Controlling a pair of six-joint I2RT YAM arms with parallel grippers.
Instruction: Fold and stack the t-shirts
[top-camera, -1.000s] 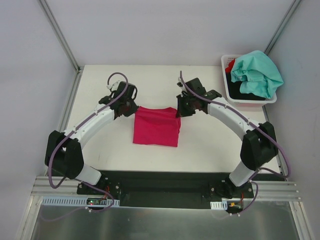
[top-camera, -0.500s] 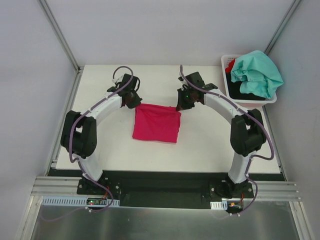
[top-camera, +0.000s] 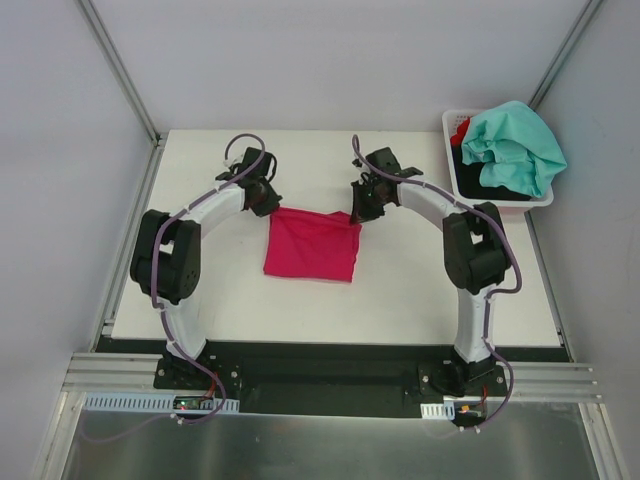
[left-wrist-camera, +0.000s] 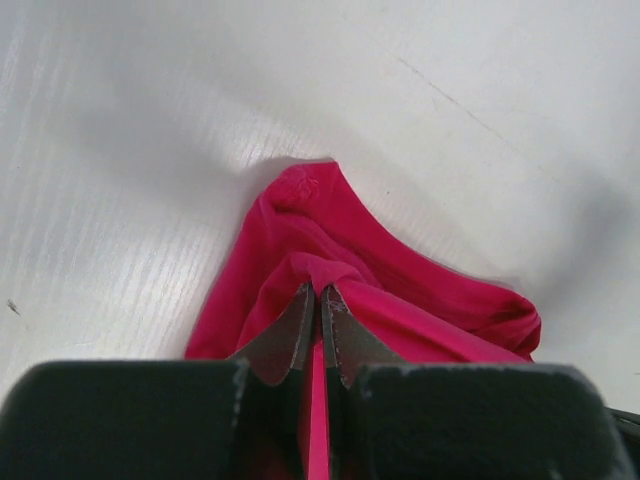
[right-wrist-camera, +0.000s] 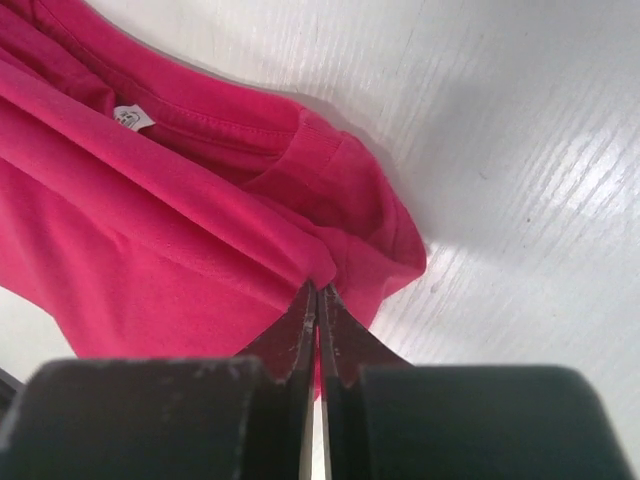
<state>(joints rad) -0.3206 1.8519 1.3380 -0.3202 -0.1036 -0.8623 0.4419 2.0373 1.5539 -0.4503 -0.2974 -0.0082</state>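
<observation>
- magenta-pink t-shirt (top-camera: 312, 245): soft matt knit cloth with stitched hems; its small label (right-wrist-camera: 132, 118) is white woven fabric.
- teal-mint t-shirt (top-camera: 515, 145): matt cloth, crumpled into soft folds.
- worktop (top-camera: 420, 290): white and smooth, with a fine line grain, a soft sheen and a few dark specks.
- left tool (left-wrist-camera: 318, 295): fingers (left-wrist-camera: 288, 345) of matt black plastic, on a matt black plastic body.
- right tool (right-wrist-camera: 317, 292): the same matt black plastic fingers (right-wrist-camera: 345, 345) on a matt black body.
- basket (top-camera: 452, 172): smooth white plastic.
- arms (top-camera: 215, 212): white shells with a light gloss, matt black joints, smooth purple cables.
- rail (top-camera: 330, 378) at the near edge: bare brushed metal.
</observation>
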